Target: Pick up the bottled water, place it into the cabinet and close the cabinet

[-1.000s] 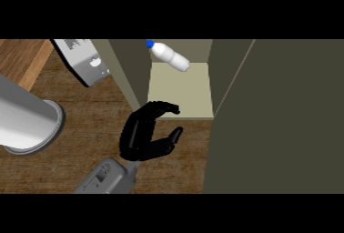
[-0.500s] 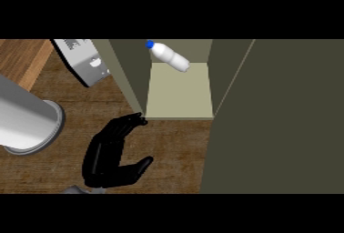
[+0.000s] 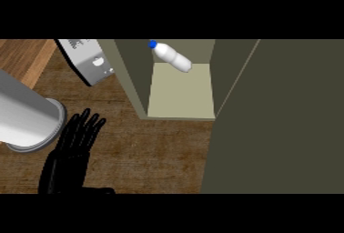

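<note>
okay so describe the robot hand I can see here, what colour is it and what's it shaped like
One hand shows at the view's lower left. It is glossy black all over, with long slender segmented fingers on a blocky black base. No cables, markings or sleeve are visible, and its grey forearm is out of view.

The bottled water (image 3: 172,57) is white with a blue cap, lying on the cabinet (image 3: 181,93) shelf — pale beige inside, with dull olive walls and door. The surface (image 3: 154,150) shows dark brown wood grain, lighter orange-brown at the far left. One hand (image 3: 75,143) is black. The cylinder (image 3: 23,118) at left is silvery grey — as is the appliance (image 3: 86,59) beyond it.
</note>
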You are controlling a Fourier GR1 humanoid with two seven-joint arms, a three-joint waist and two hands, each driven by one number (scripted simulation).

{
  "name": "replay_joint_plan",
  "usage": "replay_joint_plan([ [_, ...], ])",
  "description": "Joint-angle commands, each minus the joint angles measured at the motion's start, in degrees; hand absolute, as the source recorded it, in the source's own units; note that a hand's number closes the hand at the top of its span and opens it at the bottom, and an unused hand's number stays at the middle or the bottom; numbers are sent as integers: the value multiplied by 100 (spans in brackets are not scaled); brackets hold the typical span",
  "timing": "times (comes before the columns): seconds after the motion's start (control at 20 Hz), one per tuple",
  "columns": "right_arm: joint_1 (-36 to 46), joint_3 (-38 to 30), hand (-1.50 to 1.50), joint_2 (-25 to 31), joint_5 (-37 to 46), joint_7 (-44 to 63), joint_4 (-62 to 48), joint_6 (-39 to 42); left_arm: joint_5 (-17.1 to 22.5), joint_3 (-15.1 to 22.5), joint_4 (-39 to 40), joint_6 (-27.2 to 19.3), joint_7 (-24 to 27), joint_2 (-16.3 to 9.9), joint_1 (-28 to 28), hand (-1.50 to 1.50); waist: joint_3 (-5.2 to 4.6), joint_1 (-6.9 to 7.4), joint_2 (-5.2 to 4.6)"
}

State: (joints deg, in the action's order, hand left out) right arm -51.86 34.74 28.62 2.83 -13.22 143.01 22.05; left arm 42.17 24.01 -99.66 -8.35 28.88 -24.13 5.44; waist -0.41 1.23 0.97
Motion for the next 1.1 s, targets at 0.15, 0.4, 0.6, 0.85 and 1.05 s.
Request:
replay_joint_plan([
  [0.15,657,870,150,433,1111,789,993,249,457,-500,-313,462,-23,-497,506,-150,-34,119,4],
  [0.4,969,1309,150,212,645,947,792,34,642,-733,-596,755,-29,-820,817,-150,-50,314,-9],
  [0.6,1048,1637,150,-176,186,969,538,-235,820,-905,-593,968,-68,-959,902,-150,-41,370,-104],
  [0.85,1327,1710,150,-226,-42,957,346,-170,1012,-1091,-574,1405,-102,-1231,1055,-150,-44,575,-146],
  [1.05,1478,1583,150,-175,-151,1227,369,-206,1094,-1224,-652,1611,-106,-1395,1130,-150,-55,726,-177],
])
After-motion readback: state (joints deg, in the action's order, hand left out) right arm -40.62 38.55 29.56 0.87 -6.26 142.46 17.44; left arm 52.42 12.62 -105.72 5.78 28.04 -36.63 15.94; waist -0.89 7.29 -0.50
